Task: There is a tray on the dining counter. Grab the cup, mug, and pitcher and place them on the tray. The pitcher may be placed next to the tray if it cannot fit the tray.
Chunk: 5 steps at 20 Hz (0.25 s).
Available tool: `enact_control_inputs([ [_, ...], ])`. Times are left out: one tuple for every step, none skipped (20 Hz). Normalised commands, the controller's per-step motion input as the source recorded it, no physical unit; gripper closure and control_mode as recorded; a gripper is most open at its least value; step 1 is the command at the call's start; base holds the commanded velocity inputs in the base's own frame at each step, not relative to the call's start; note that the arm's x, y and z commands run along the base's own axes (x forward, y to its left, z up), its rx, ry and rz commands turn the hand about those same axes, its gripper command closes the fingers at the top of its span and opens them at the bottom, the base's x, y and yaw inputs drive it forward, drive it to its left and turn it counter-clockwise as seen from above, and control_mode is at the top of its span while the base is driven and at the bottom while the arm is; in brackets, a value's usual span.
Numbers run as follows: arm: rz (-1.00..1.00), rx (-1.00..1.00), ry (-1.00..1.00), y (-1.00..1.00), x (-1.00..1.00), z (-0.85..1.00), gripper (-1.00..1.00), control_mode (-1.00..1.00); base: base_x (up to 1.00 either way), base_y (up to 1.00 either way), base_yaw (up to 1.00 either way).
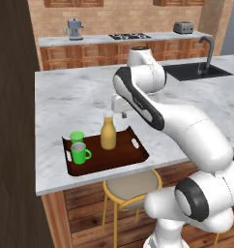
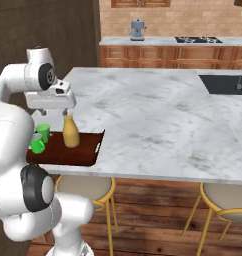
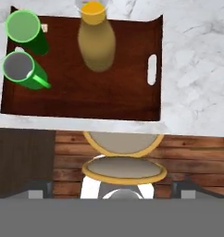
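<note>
**A:** On the left end of the tray [image 1: 120, 157], what stands there?

**B:** The cup [image 1: 76, 137] at the far left corner, and the mug [image 1: 80, 153] just in front of it, its handle turned toward the middle of the tray. Both are upright and close together; I cannot tell whether they touch.

**A:** And moving right?

**B:** The pitcher [image 1: 108, 134] stands upright near the tray's far rim, apart from the two green vessels. The right half of the tray is bare dark wood, with a white slot handle at its short end.

**A:** Where does the tray sit?

**B:** At the near edge of the dining counter's tabletop [image 1: 75, 99], above a round stool [image 1: 131, 187].

**A:** The hand?

**B:** The hand [image 2: 52, 113] hangs high above the tray's near side, fingers spread wide, holding nothing.
</note>
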Motion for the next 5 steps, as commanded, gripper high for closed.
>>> enact_control_inputs([
  [0.02, 0.00, 0.00, -0.12, -1.00, 0.00, -1.00, -1.00, 0.00, 0.00, 0.00],
  [0.00, 0.00, 0.00, -0.11, -1.00, 0.04, -1.00, -1.00, 0.00, 0.00, 0.00],
  [0.00, 0.00, 0.00, -0.15, -1.00, 0.00, -1.00, -1.00, 0.00, 0.00, 0.00],
  [0.00, 0.01, 0.00, -0.16, -1.00, 0.00, -1.00, -1.00, 0.00, 0.00, 0.00],
  [0.00, 0.03, 0.00, -0.20, -1.00, 0.00, -1.00, -1.00, 0.00, 0.00, 0.00],
])
